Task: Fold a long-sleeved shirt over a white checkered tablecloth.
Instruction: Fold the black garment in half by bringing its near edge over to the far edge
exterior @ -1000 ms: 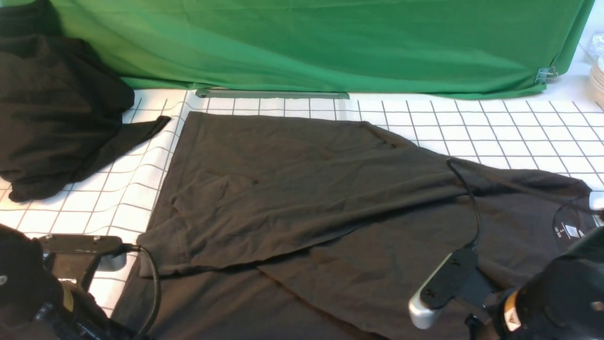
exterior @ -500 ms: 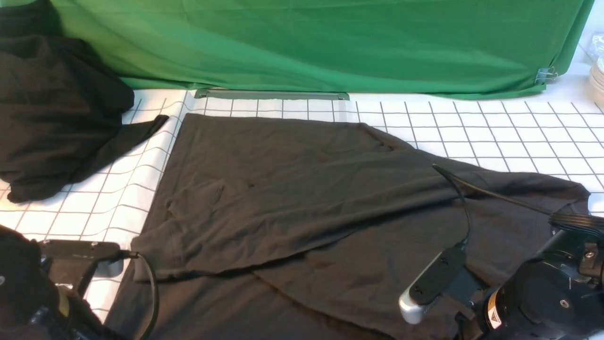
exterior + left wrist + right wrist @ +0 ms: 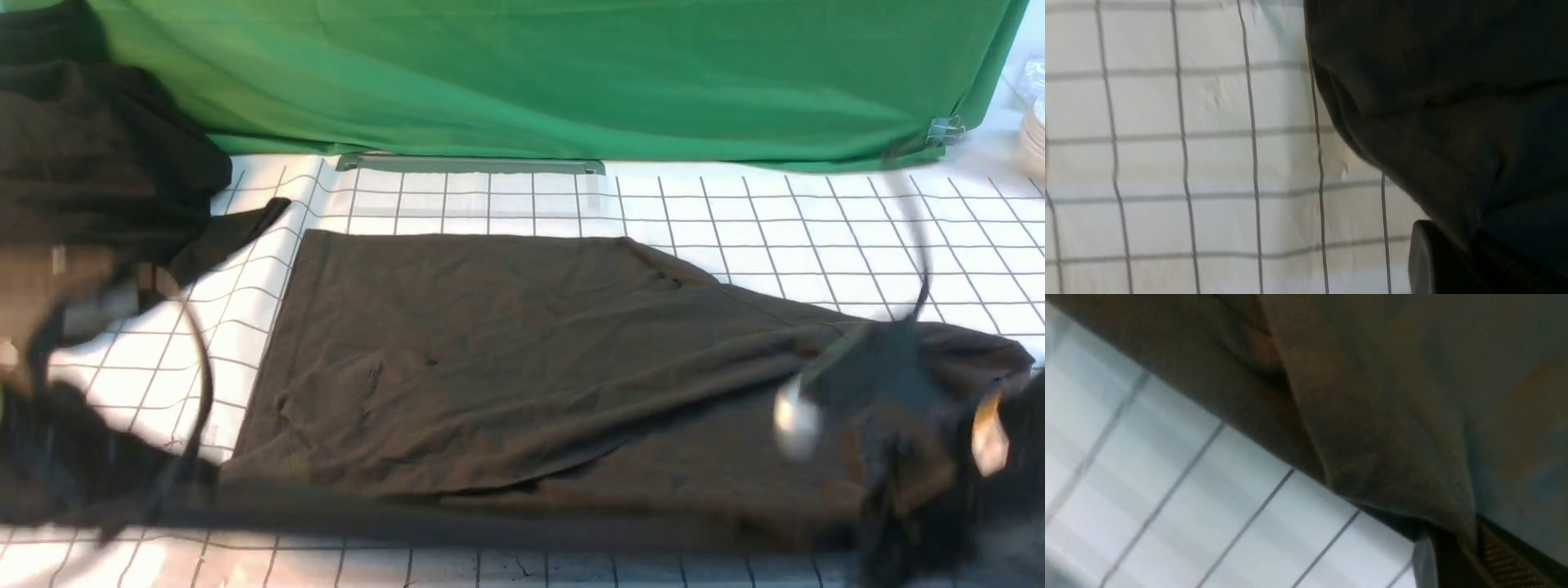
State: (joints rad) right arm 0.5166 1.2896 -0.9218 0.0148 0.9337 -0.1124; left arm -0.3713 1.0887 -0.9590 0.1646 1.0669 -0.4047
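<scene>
On tablecloth (image 3: 735,212), shirt (image 3: 506,351) seemingly gripped.

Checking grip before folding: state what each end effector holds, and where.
The long-sleeved shirt, by its near edge: left end effector at the left end, right end effector at the right end.

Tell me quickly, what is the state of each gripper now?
Left gripper: closed, holding the long-sleeved shirt.
Right gripper: closed, holding the long-sleeved shirt.
</scene>
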